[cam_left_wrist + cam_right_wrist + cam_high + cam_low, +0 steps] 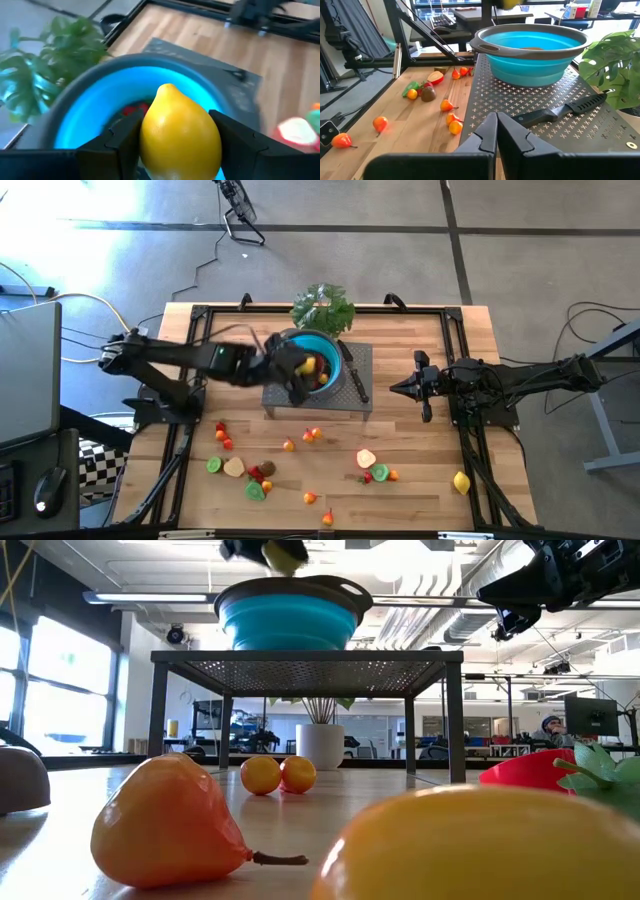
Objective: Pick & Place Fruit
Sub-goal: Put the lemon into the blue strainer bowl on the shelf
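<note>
My left gripper (300, 370) is shut on a yellow lemon (180, 135) and hangs over the blue bowl (336, 346), above its left rim. The bowl stands on a grey perforated metal rack (362, 398) and holds red and orange fruit (322, 376). In the low view the lemon (283, 552) shows just above the bowl (288, 620). Several small fruits and slices (232, 468) lie scattered on the wooden table in front of the rack. My right gripper (395, 388) waits shut beside the rack's right side. My left gripper pinches the lemon by its two opposite sides (150, 137), one dark finger (122, 137) on each side. The fingers come slanting down from the table's left. The lemon's pointed end (166, 89) faces away from the wrist. It is lifted clear, above the bowl.
A black-handled knife (560, 111) lies on the rack to the right of the bowl. A big leafy green bunch (323, 307) sits behind the bowl. Another lemon (461, 481) lies near the table's front right. A black frame (470, 440) runs round the table.
</note>
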Controlling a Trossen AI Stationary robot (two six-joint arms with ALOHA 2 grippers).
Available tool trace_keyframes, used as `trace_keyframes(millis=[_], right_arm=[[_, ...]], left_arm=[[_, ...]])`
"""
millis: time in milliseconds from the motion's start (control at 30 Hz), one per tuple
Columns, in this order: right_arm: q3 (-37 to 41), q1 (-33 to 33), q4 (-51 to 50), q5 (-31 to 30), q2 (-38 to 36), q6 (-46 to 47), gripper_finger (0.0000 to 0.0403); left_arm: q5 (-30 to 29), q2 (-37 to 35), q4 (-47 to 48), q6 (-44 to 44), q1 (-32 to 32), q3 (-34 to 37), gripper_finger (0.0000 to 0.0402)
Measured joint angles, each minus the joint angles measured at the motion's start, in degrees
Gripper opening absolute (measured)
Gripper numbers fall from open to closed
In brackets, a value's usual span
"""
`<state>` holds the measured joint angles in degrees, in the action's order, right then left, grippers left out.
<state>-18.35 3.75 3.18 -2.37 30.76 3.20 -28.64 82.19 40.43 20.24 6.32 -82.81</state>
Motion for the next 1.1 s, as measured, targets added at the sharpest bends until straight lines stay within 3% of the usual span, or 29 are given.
trace_keyframes(millis=[400,1100], right_arm=[[0.0,0.0,0.0,0.0,0.0,0.0,0.0003],[0.0,0.0,0.0,0.0,0.0,0.0,0.0003]], left_arm=[[8.6,0.4,0.0,-0.5,-12.6,0.0,0.0198],[12.6,0.7,-6.3,0.6,-15.4,7.5,0.0199]])
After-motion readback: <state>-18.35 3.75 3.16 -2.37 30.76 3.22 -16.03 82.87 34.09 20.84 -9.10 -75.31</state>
